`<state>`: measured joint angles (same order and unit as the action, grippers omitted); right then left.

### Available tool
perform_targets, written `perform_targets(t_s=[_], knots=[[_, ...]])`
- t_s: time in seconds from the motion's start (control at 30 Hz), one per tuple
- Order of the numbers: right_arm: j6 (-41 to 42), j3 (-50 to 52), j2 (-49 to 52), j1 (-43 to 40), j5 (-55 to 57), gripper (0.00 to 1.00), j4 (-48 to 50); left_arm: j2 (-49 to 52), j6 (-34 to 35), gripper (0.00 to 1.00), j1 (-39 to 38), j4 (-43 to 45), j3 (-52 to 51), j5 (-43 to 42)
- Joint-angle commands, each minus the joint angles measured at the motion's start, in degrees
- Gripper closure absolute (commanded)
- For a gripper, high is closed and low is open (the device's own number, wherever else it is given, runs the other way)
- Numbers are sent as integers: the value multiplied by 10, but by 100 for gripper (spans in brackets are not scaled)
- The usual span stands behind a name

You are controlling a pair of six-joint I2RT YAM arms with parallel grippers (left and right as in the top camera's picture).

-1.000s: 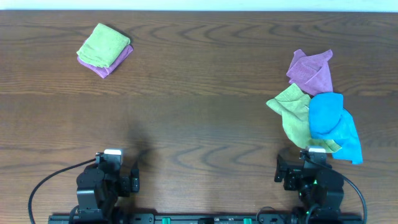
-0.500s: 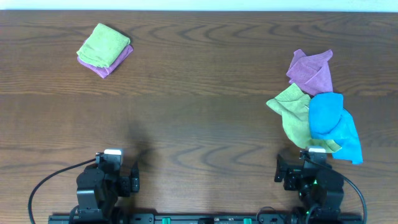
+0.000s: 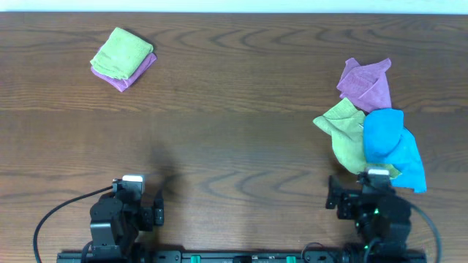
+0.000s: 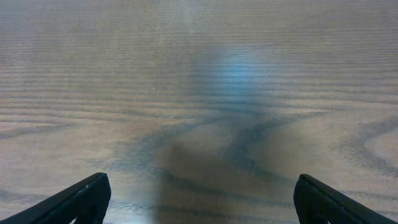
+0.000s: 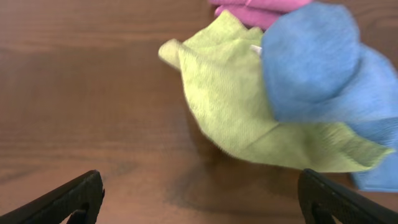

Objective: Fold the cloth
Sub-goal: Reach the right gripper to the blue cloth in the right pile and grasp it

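Well, the cloth [image 3: 391,146] lies crumpled on the wooden table [image 3: 234,109], bunched into a rounded hump with one flap trailing off towards the table's near edge. It has no folds made in it yet. Under its left side lies a lime-green cloth [image 3: 345,135], rumpled too, and the blue one overlaps it. Just beyond the cloth, touching the green one, sits a purple cloth [image 3: 364,82], also loose and creased. Far off to the left of the cloth, well apart from this heap, rests a neat folded stack [image 3: 123,57], lime-green on top of purple.

The right gripper [image 5: 199,193] sits just in front of the cloth, on the near side of it, low over the wood. Its two dark fingers are spread wide, with bare table showing between them. It touches neither the cloth nor the green one. From its wrist view the cloth [image 5: 311,62] fills the upper right, the green cloth [image 5: 236,106] spreads out beneath it, and a small white bit [image 5: 255,50], perhaps a tag, peeks out where the two meet.

The left gripper [image 4: 200,196] is well to the left of the cloth, also near the front edge. Its fingers are parted wide over plain wood grain.
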<state>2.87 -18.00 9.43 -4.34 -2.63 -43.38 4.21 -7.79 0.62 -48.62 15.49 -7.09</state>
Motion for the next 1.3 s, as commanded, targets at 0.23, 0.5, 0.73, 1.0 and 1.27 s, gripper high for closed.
perform_targets(t_s=[0.23,0.5,0.73,1.0,1.27], knots=[[79,-307,332,-76,50,1,-82,-4,-14,5,-2,-23,-7,0],[123,-461,565,-85,102,1,-121,-4,-14,5,-2,-23,-7,0],[80,-465,681,-99,102,1,-89,-4,-14,5,-2,-23,-7,0],[72,-464,739,-99,124,1,-69,-4,-14,5,-2,-23,-7,0],[71,-463,803,-100,147,1,-35,-4,-14,5,-2,-23,-7,0]])
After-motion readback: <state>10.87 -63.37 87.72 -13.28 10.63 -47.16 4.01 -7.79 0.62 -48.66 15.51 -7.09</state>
